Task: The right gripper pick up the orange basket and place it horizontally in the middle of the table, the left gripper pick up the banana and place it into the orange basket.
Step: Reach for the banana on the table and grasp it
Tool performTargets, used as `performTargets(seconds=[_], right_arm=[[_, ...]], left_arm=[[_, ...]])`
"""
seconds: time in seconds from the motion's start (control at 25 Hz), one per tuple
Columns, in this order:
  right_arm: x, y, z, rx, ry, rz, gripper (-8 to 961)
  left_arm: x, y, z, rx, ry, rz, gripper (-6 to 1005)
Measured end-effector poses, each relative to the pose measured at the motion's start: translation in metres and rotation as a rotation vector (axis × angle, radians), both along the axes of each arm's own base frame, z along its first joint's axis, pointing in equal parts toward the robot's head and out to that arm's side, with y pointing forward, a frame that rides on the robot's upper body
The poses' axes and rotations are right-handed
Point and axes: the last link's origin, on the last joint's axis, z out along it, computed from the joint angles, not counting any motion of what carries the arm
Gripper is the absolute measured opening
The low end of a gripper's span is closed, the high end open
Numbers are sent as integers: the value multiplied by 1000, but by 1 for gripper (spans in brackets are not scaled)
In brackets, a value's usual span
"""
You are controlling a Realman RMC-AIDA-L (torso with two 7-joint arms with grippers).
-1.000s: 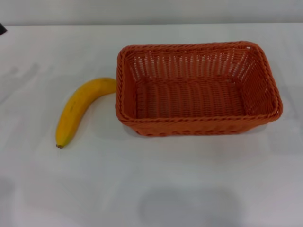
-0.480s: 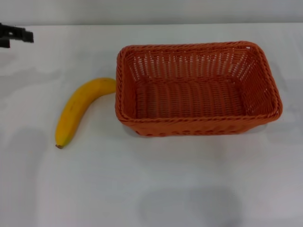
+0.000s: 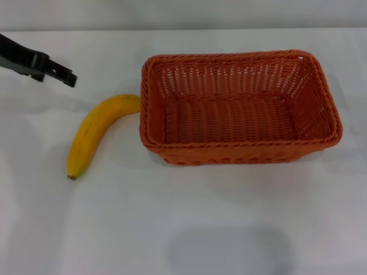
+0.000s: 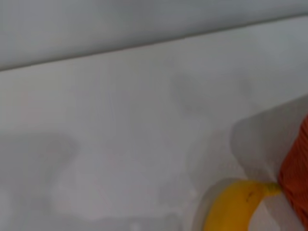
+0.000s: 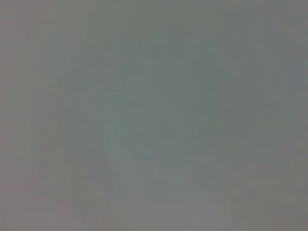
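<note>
The orange basket lies lengthwise across the middle of the white table, open side up and with nothing in it. A yellow banana lies just left of it, its upper end almost at the basket's left wall. My left gripper reaches in from the left edge, above and to the left of the banana, apart from it. In the left wrist view the banana shows beside a corner of the basket. The right gripper is out of view.
The table's far edge meets a grey wall behind the basket. The right wrist view shows only a plain grey surface.
My left gripper has come in from the left edge and moved right toward the banana. Basket and banana have not moved.
</note>
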Motion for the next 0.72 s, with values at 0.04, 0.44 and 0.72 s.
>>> performTargets(seconds=[0.04,0.44,0.72], right_arm=[[0,0,0,0,1,0,870],[-4,1,0,5,7,18,870],[-6,1,0,9,10,31,870]], left_arm=[[1,1,-6,-14,10,-7,870],[1,-6,-56,-115,69,-27,870],[-5,-7,-76,-133,114,-38,870]])
